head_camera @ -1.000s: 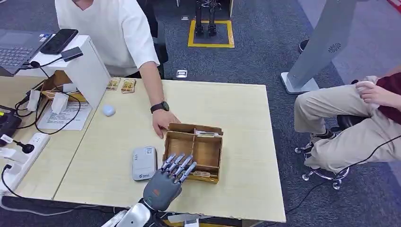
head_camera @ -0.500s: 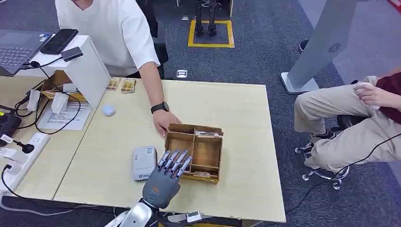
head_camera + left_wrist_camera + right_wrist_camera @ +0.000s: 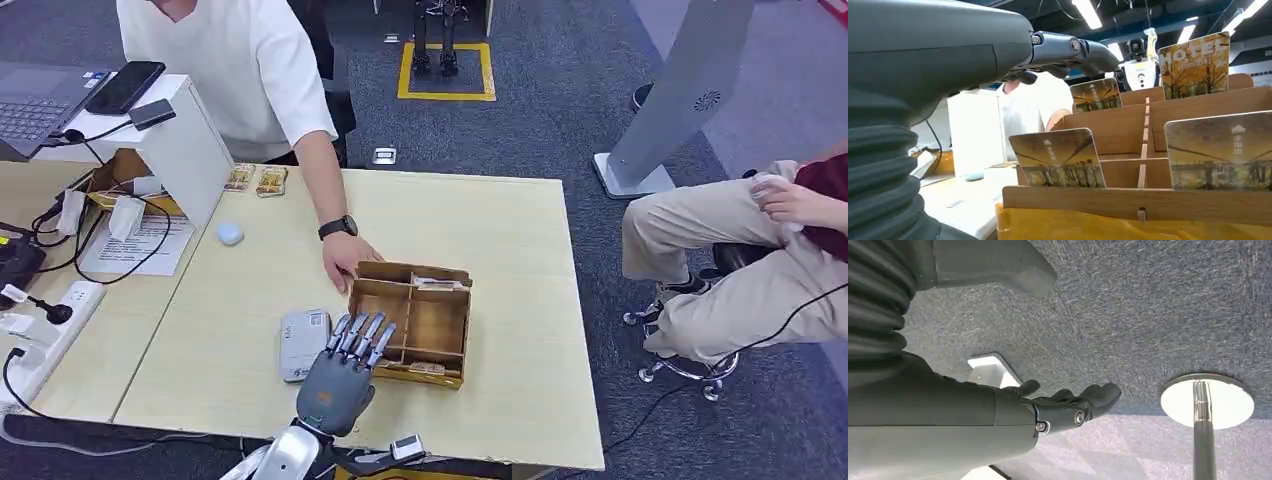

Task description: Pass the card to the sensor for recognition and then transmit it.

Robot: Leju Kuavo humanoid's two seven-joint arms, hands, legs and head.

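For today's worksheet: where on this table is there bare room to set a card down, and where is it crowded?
Bare: tabletop right of and beyond the wooden card box, and between sensor and power strip. Crowded: the left end with cables, and around the left hand.

our left hand hangs open over the near left corner of the wooden box, fingers spread above its rim. just to its left the grey sensor lies flat. a person's hand rests against the box's far left corner, blocking that side. upright cards fill the near compartments. bare table lies right of the box.
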